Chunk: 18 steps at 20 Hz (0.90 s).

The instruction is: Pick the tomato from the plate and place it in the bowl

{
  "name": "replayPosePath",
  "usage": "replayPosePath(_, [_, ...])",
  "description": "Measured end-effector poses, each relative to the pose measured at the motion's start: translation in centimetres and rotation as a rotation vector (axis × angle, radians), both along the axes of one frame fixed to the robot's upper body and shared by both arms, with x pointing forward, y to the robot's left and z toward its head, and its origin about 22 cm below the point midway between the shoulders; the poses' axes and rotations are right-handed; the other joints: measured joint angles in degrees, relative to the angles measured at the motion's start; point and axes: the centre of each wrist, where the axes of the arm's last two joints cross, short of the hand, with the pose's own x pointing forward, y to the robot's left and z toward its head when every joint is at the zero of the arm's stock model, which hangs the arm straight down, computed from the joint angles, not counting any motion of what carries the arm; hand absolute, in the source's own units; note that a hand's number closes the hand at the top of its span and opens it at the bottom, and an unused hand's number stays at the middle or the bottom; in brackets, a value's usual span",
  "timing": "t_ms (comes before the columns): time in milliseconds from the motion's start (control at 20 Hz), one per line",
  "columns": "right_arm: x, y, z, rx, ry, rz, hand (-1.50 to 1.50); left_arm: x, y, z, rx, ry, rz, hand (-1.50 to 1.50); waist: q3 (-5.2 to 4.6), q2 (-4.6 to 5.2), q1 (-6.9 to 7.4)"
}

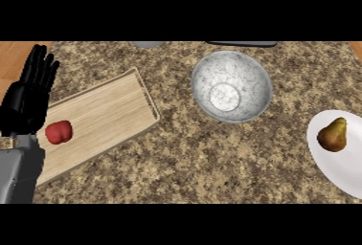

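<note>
The left hand stands at the left edge of the view above its grey forearm, fingers straight and pointing up the view, open and holding nothing. Just beside its lower part, the red tomato lies on a wooden board rather than a plate, roundish and slightly taller than wide, with no clear direction. The speckled bowl sits on the bench well apart, and a brown pear lies on a white plate, narrow end up.

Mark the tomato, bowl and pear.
tomato (59, 132), head view: middle of its red skin, on the wooden board.
bowl (249, 72), head view: inner right wall.
pear (332, 136), head view: its brown belly, on the white plate.
</note>
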Motion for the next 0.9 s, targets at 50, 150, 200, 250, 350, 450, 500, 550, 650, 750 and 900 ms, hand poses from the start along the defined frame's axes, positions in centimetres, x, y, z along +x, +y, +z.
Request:
replayPosePath(50, [0.5,0.6,0.3,0.011,0.005,0.014,1.5,0.0,0.1,0.0,0.002,0.001,0.003,0.0,-0.02,-0.02,-0.07])
replayPosePath(150, [1.5,2.1,0.8,0.03,0.024,0.046,1.5,0.0,0.4,-0.1,0.006,0.0,0.01,0.0,-0.07,-0.09,-0.41])
replayPosePath(200, [2.0,2.9,1.0,0.041,0.034,0.06,1.5,-0.3,0.3,-0.3,0.004,0.0,0.012,0.0,-0.09,-0.23,-0.46])
replayPosePath(250, [2.5,3.6,1.3,0.047,0.044,0.075,1.5,-0.2,0.6,0.0,0.005,0.0,0.018,0.0,-0.1,-0.34,-0.7])
replayPosePath(350, [3.5,5.4,1.7,0.054,0.063,0.108,1.5,-0.6,0.6,-0.3,0.006,0.006,0.024,0.0,-0.13,-0.55,-1.07])
replayPosePath(450, [4.6,7.6,2.6,0.047,0.083,0.142,1.5,-0.6,0.7,-0.2,0.007,0.004,0.029,0.0,-0.15,-0.62,-1.35])
replayPosePath(500, [5.0,8.6,2.7,0.047,0.093,0.158,1.5,-0.7,0.7,-0.3,0.01,0.007,0.03,0.0,-0.17,-0.64,-1.49])
replayPosePath(550, [5.5,9.6,2.9,0.036,0.106,0.171,1.5,-0.8,0.8,-0.3,0.01,0.01,0.032,0.0,-0.17,-0.66,-1.61])
replayPosePath(650, [6.4,12.0,2.9,0.023,0.132,0.207,1.5,-0.7,1.0,-0.5,0.008,0.016,0.039,0.0,-0.19,-0.76,-2.17])
replayPosePath(750, [7.3,14.2,1.9,0.006,0.164,0.239,1.5,-0.9,0.9,-0.4,0.007,0.021,0.041,0.0,-0.18,-0.87,-2.45])
replayPosePath(900, [8.3,17.8,1.3,-0.012,0.209,0.282,1.5,-1.1,1.4,-1.0,0.009,0.022,0.054,0.0,-0.18,-0.94,-2.98])
